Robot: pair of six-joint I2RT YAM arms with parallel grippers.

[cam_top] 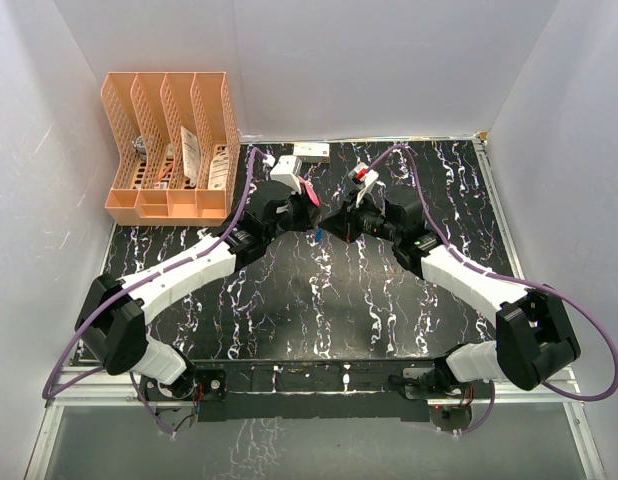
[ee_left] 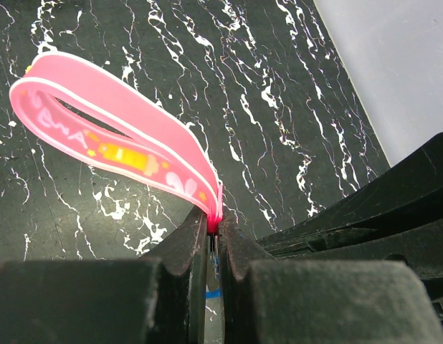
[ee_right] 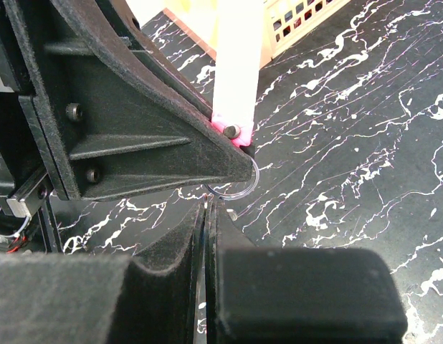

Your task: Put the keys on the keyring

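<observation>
Keyring point(ee_left: 114, 140): one item, a pink-red strap fob folded into a flat loop. It has a pale edge line and small white and yellow printed motifs along its face. From the left wrist camera the loop runs from the pinch point toward 10 o'clock, held above the black marbled table point(ee_left: 279, 107).

Ring point(ee_right: 239, 188): thin, clear-silvery, hanging at the 6 o'clock end of the strap below a pink tab with a dark rivet.

Location: in the overhead view I find the keyring point(cam_top: 309, 190) at about 12 o'clock from the table's middle, between the two wrists and off the surface.

Left gripper point(ee_left: 214, 233): fingers pinching the strap's folded end, with pink showing in the slit.

Right gripper point(ee_right: 209, 208): fingers pressed together to a hairline gap, tips just at 7 o'clock of the ring. I cannot tell whether anything sits between them.

Blue speck point(cam_top: 317, 233): just at 6 o'clock of the strap, too small for me to identify.

Orange file rack point(cam_top: 174, 140): at 10 o'clock, well apart.
</observation>
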